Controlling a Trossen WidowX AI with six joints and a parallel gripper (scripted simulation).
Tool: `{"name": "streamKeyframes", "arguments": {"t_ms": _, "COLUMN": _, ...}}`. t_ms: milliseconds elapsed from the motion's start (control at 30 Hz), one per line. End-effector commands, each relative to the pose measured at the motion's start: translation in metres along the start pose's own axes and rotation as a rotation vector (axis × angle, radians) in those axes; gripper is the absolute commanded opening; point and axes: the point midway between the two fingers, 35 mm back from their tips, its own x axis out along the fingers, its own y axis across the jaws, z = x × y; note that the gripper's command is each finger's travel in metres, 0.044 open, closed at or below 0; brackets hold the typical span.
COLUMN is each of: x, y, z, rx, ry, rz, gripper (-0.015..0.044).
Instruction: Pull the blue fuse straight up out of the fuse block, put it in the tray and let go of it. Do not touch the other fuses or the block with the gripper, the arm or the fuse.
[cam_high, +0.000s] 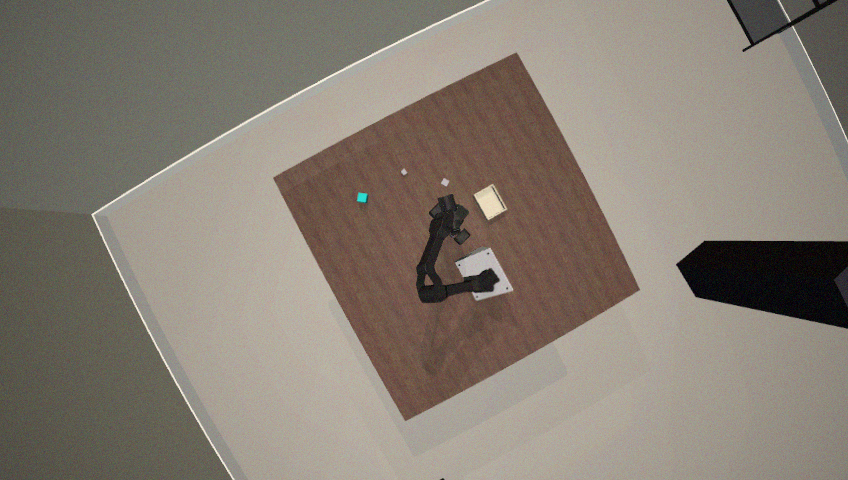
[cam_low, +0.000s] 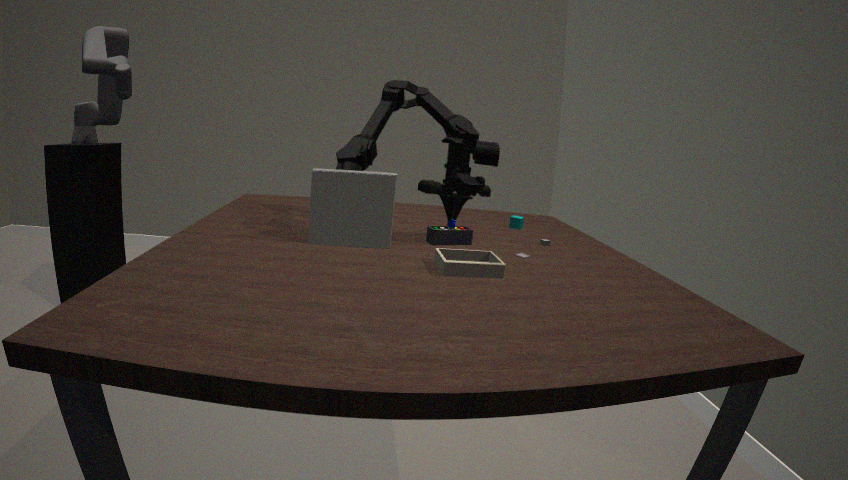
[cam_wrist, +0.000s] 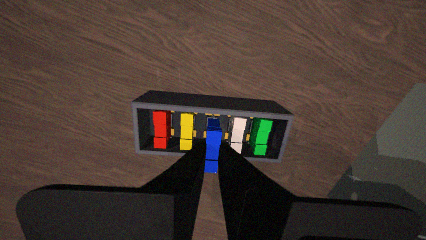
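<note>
End effector (cam_wrist: 212, 159) clamping blue fuse (cam_wrist: 213, 145) (partly raised), fuse block (cam_wrist: 210, 108) below

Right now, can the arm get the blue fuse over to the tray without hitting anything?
Probably yes. The hand is shut on the blue fuse, partly raised from the fuse block. The tray sits open-topped beside the block with nothing between them, but the fuse must first rise clear of the yellow and white neighbours.

No readable text, labels, brands or numbers in any view. The dark grey rectangular fuse block (cam_wrist: 212, 126), its coloured fuses, the beige open tray (cam_low: 470, 262) and the grey upright panel (cam_low: 352, 206) show plain faces only.
</note>
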Motion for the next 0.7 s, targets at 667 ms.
{"name": "streamKeyframes", "arguments": {"t_ms": 667, "x": -0.0123, "y": -0.0005, "z": 0.0002, "rx": -0.003, "ry": -0.002, "rz": -0.001, "gripper": 0.0000}}
